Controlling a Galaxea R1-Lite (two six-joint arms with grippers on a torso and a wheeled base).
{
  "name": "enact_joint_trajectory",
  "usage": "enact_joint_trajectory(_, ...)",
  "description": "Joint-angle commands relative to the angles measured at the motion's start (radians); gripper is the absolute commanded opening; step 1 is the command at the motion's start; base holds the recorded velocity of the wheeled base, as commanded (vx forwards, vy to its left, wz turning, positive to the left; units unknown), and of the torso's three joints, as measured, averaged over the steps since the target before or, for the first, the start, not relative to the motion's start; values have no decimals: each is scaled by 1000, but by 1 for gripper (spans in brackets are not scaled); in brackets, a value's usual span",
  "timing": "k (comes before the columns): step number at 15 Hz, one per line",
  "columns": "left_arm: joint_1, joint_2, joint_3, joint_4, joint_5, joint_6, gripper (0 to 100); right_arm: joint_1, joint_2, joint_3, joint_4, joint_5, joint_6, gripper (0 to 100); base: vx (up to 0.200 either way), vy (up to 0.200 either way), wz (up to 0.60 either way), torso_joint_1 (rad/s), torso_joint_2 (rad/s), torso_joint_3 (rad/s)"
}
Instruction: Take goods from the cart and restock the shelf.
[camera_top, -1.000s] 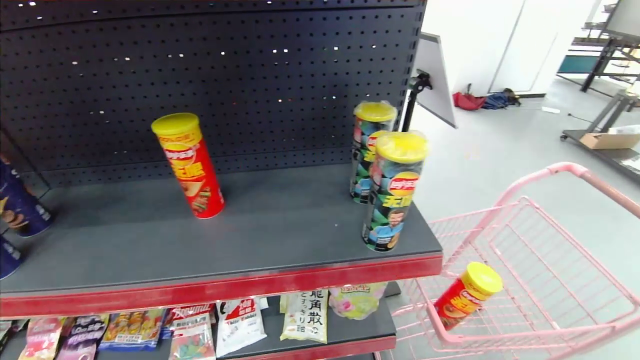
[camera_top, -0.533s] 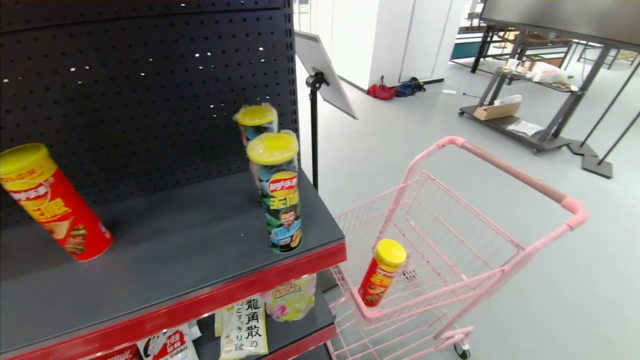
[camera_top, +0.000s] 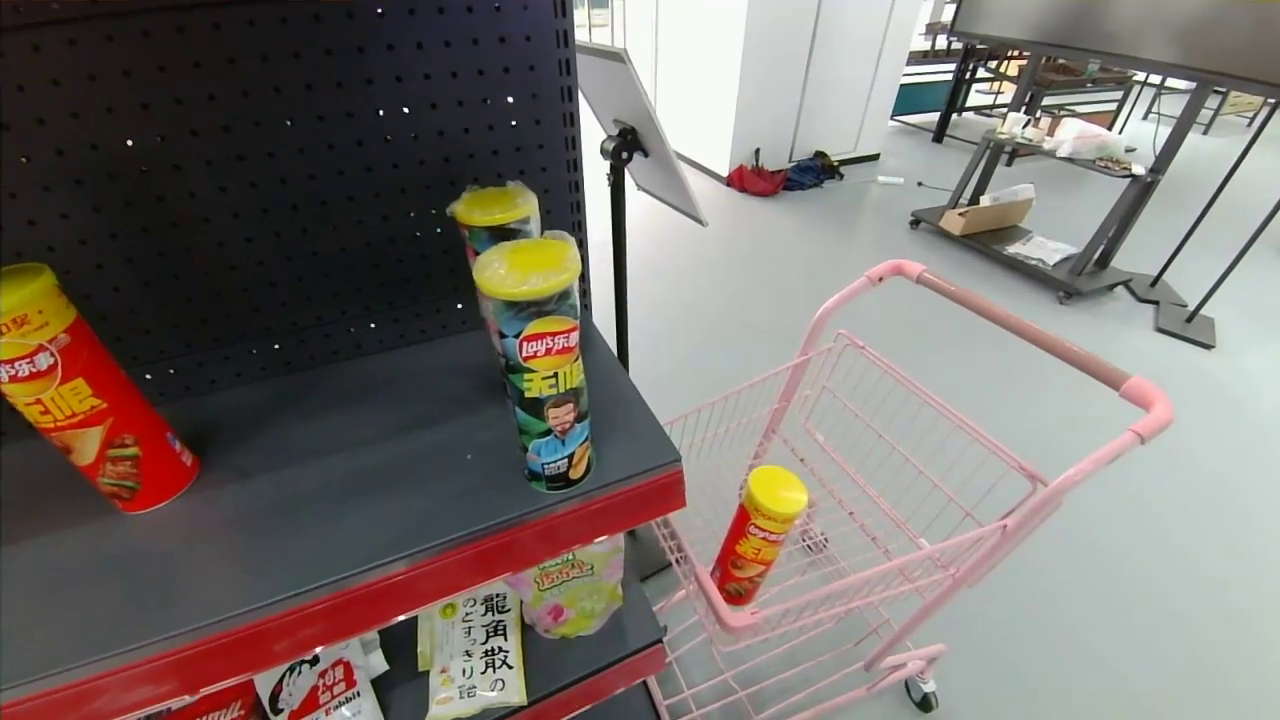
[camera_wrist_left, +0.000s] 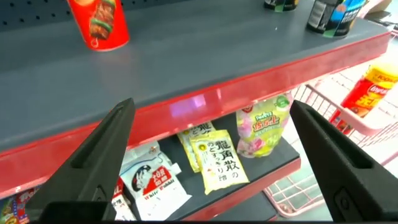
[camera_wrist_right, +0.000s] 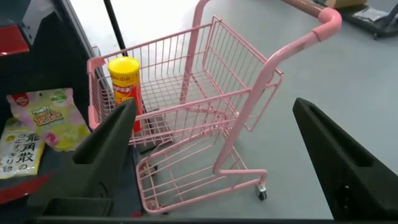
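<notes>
**Beside the shelf (camera_top: 350, 480): one red can (camera_top: 757, 535) in the pink cart (camera_top: 1000, 320), both grippers open**

Just off the shelf's right end stands the pink cart, with its wire basket close to the shelf's red front edge and its handle on the far side from the shelf. In the basket corner nearest the shelf sits the red can, yellow lid up, against the wire wall. The right wrist view shows it there too, with the cart's lower rack beneath it.

On the shelf's top board, two green-and-black cans stand upright at the right end. The front can (camera_top: 540, 360) is near the red edge. The rear can (camera_top: 495, 215) is right behind it, close to the pegboard back (camera_top: 250, 180). A second red can (camera_top: 75, 390) stands well apart from them toward the shelf's left end. On the board below lie snack bags (camera_top: 470, 645), just under the red edge.

The left gripper (camera_wrist_left: 211, 104) is in front of the shelf at the height of the red edge. Its two dark fingers are spread wide and hold nothing. The right gripper (camera_wrist_right: 212, 102) is in front of the cart, off the shelf's right end. Its fingers are likewise spread wide and hold nothing.
</notes>
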Motion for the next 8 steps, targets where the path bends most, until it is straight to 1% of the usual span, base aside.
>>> enact_joint_trajectory(1,0,0,-1,0,0,0,100,1,0,0,0,0,1,100,0,0,0,-139,349,212)
enact_joint_trajectory(8,0,0,1,0,0,0,100,1,0,0,0,0,1,100,0,0,0,-142,380,230)
